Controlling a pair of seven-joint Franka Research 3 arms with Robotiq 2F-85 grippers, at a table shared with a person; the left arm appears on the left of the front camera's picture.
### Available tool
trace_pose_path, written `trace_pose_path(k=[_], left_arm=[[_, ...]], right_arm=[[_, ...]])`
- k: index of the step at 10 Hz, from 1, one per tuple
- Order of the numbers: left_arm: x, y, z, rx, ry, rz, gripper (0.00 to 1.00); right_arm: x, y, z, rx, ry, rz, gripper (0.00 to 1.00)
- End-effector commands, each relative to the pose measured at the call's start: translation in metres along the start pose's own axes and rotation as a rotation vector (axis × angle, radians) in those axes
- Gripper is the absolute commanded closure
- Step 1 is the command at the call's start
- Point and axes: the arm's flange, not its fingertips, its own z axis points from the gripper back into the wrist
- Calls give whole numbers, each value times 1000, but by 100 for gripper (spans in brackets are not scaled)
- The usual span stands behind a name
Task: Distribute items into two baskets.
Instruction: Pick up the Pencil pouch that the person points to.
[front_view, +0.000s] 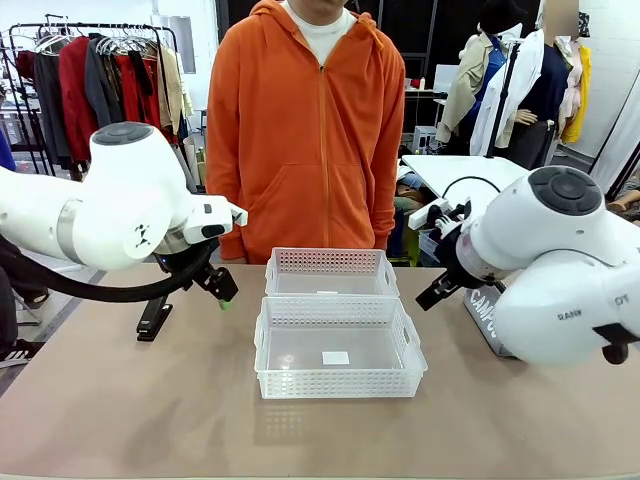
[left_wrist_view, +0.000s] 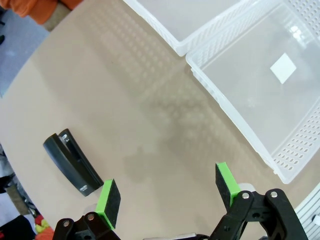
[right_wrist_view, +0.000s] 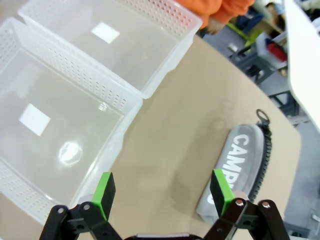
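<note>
Green-padded fingers of the left claw (left_wrist_view: 167, 192) rise wide apart from the bottom edge of the left wrist view, holding nothing. They hang over bare desk (left_wrist_view: 125, 100), with the black stapler (left_wrist_view: 72, 162) lying at lower left, apart from the nearer pad. The right claw (right_wrist_view: 162, 190) is also spread and empty in the right wrist view. The grey "CAMPUS" pouch (right_wrist_view: 240, 170) lies at lower right there, partly behind one finger.

From the front, both arms bend low at the frame's sides. The left claw (front_view: 222, 285) tilts down near the stapler (front_view: 153, 320), while the right arm hides most of the pouch (front_view: 485, 310). The spread of either claw is hard to make out from the front.

At mid-frame the near basket (front_view: 340, 385) and far basket (front_view: 330, 262) touch, both empty except for a white label. A person (front_view: 305, 130) in an orange hoodie stands behind them.
</note>
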Motion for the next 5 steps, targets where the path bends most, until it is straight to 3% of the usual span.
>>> trace_pose_path(k=[1, 5], left_arm=[[-3, -2, -6, -3, 6, -3, 0], [-3, -2, -6, -3, 6, -3, 0]], right_arm=[[-4, -15, -8, 23, 8, 9, 0], [-4, -15, -8, 23, 8, 9, 0]])
